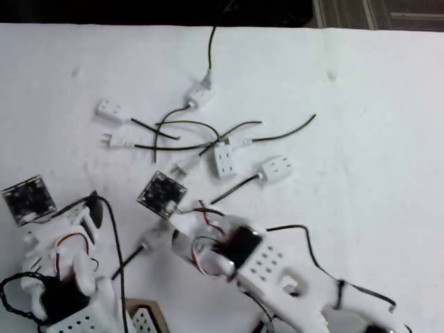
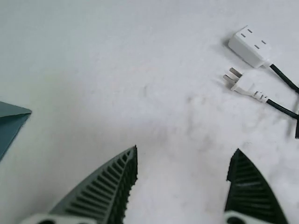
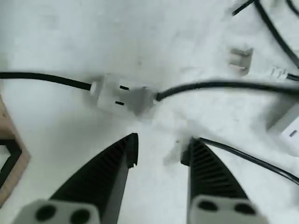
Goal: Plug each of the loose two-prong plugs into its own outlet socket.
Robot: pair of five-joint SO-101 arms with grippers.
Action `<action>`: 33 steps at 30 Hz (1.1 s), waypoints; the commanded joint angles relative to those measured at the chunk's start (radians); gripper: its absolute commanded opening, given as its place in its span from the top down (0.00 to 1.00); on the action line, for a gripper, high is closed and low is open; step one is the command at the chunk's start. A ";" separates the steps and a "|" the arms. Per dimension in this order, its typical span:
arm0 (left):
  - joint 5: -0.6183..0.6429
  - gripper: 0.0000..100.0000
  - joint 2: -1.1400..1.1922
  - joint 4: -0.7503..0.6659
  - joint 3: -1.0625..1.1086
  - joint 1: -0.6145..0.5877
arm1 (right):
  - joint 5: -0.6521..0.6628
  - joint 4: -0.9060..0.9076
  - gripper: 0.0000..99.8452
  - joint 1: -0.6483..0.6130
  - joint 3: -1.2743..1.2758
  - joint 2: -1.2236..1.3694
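My left gripper point(image 2: 186, 150) hangs open over bare white table, nothing between its fingers. Beyond it lie a white outlet socket point(image 2: 250, 45) and a loose two-prong plug point(image 2: 238, 80), side by side and apart. In the high view they are the socket point(image 1: 111, 109) and the plug point(image 1: 107, 140) at the left. My right gripper point(image 3: 162, 138) is open just short of a small white socket point(image 3: 114, 94) with a grey plug point(image 3: 141, 100) that looks seated in its end. Another loose plug point(image 3: 240, 58) lies farther off. Two more sockets point(image 1: 224, 161) point(image 1: 276, 168) sit mid-table among tangled black cords.
Black cords point(image 1: 187, 128) cross the middle of the table. A further white plug-and-socket pair point(image 1: 200, 94) lies near the back on a cord running off the far edge. A brown board point(image 1: 149, 316) sits at the front between the arms. The right side of the table is bare.
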 commanded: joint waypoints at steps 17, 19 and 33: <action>-0.313 0.69 0.028 0.192 -0.232 0.409 | -0.069 0.214 0.98 0.352 0.061 -0.348; -0.328 0.69 0.107 0.192 -0.258 0.443 | -0.075 0.130 0.98 0.386 0.107 -0.334; -0.488 0.66 0.969 0.172 -0.506 0.650 | -0.077 -0.033 0.98 0.467 0.190 -0.309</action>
